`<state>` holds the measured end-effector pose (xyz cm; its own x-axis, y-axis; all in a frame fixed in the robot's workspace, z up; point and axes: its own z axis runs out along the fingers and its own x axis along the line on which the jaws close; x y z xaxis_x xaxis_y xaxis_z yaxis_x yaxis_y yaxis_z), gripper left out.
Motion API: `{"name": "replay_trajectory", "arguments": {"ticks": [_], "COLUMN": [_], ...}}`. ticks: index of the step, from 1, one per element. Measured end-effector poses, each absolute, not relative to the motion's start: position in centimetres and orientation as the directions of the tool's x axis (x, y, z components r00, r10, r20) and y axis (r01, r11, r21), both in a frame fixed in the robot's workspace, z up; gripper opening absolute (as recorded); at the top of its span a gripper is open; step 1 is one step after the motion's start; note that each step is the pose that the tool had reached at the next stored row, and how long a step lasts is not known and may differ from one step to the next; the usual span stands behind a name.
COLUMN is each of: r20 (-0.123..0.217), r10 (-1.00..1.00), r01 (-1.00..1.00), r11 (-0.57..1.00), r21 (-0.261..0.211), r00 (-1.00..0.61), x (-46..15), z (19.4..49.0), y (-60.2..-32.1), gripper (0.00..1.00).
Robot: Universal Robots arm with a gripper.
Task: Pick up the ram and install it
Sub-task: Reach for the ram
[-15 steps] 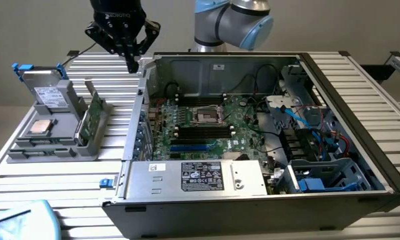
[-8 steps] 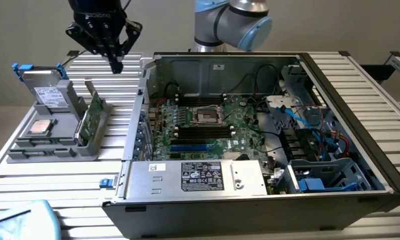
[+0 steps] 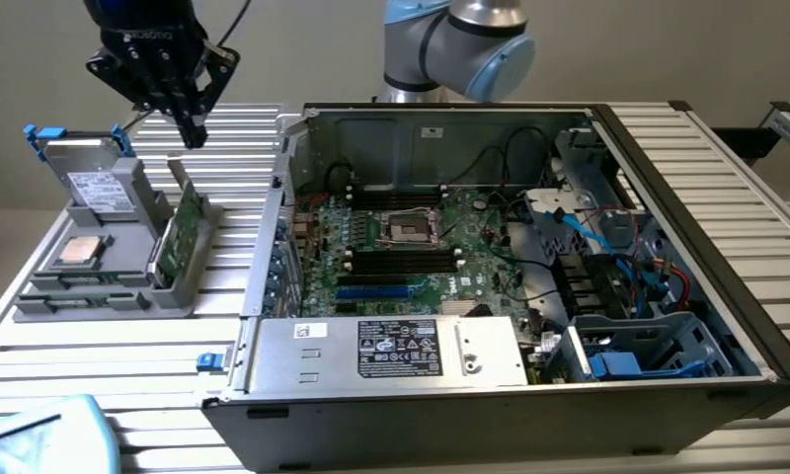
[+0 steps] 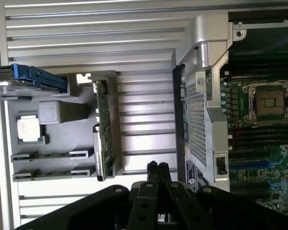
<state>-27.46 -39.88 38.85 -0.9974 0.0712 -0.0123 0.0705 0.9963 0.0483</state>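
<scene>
My gripper [image 3: 191, 136] hangs shut with nothing in it, above the back end of the grey parts holder [image 3: 52, 308] at the exterior view's left. In the wrist view the closed gripper [image 4: 158, 166] is over the ribbed table between the holder [image 4: 62, 108] and the computer case. The ram [image 4: 53, 155] looks like a slim dark stick set on edge in a groove of the holder, with a second like it [image 4: 53, 172] alongside. In the exterior view these grooves [image 3: 86, 284] are at the holder's near end. The open case shows the motherboard [image 3: 481, 252] with its black memory slots [image 3: 402, 262].
The holder also carries a square silver CPU chip [image 3: 79, 252], a drive with a blue handle [image 3: 92, 183] and a wider green card [image 3: 178, 237] standing on edge. The case wall [image 3: 270, 247] rises beside the holder. A power supply [image 3: 395, 351] and cables [image 3: 619, 247] fill the case.
</scene>
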Motion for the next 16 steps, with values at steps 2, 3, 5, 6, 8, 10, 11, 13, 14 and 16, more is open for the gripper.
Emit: {"name": "replay_trajectory", "arguments": {"ticks": [2, 3, 5, 6, 8, 10, 11, 13, 14, 16], "r20": [-0.011, -0.010, -0.009, -0.008, -0.006, -0.004, -0.003, -0.001, 0.000, 0.002], "r10": [0.071, 0.071, 0.071, 0.071, 0.071, 0.071, 0.071, 0.071, 0.071, 0.071], "r01": [0.071, 0.071, 0.071, 0.071, 0.071, 0.071, 0.071, 0.071, 0.071, 0.071], "r11": [0.996, 0.996, 0.996, 0.996, 0.996, 0.996, 0.996, 0.996, 0.996, 0.996], "r21": [0.048, 0.048, 0.048, 0.048, 0.048, 0.048, 0.048, 0.047, 0.047, 0.047], "r00": [-0.997, -0.997, -0.997, -0.997, -0.997, -0.997, -0.997, -0.997, -0.997, -0.997], "x": [-28.4, -28.8, -29.7, -30.2, -31.1, -32.0, -32.5, -33.4, -33.9, -34.8], "z": [38.7, 38.7, 38.6, 38.5, 38.4, 38.3, 38.3, 38.1, 38.1, 37.9], "y": [-39.9, -39.9, -39.9, -39.9, -39.9, -39.9, -39.9, -39.9, -39.9, -39.9], "gripper": [0.11, 0.11, 0.11, 0.11, 0.11, 0.11, 0.11, 0.11, 0.11, 0.11]}}
